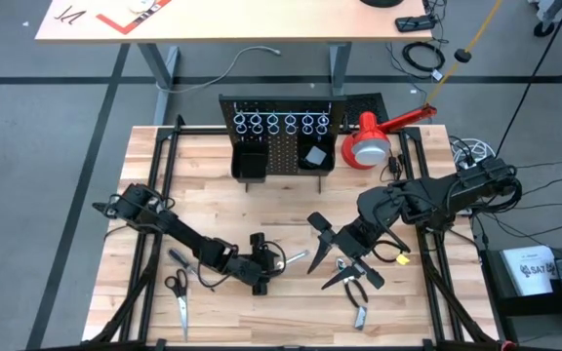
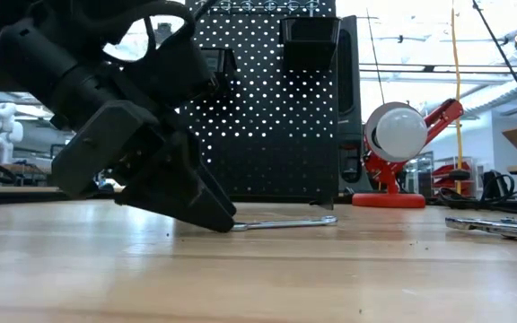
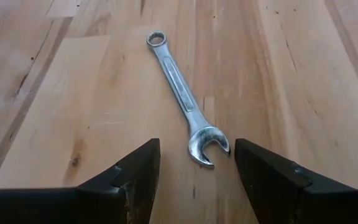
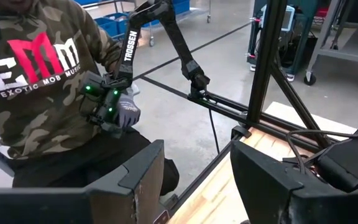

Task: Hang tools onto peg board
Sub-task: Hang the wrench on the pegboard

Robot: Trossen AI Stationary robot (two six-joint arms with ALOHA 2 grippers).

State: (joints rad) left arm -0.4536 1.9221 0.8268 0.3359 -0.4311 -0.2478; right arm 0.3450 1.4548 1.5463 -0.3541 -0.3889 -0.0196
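Observation:
A silver wrench [image 3: 184, 99] lies flat on the wooden table [image 1: 213, 195]; it also shows in the high view [image 1: 296, 257] and the low view [image 2: 285, 222]. My left gripper [image 3: 196, 163] is open and low over the table, its fingers standing on either side of the wrench's open-jaw end [image 3: 207, 144] without touching it. It also shows in the high view [image 1: 264, 265]. My right gripper [image 1: 332, 249] is open and empty above the table's right part, over black-handled pliers [image 1: 354, 278]. The black peg board [image 1: 281, 136] stands upright at the far edge, with silver rings [image 1: 281, 122] and two bins.
Scissors [image 1: 177, 295] and a thin screwdriver [image 1: 179, 256] lie near the left front. A small metal tool [image 1: 360, 317] lies near the front edge. A red-and-white lamp [image 1: 371, 144] stands right of the peg board. A person [image 4: 42, 74] sits beyond the table.

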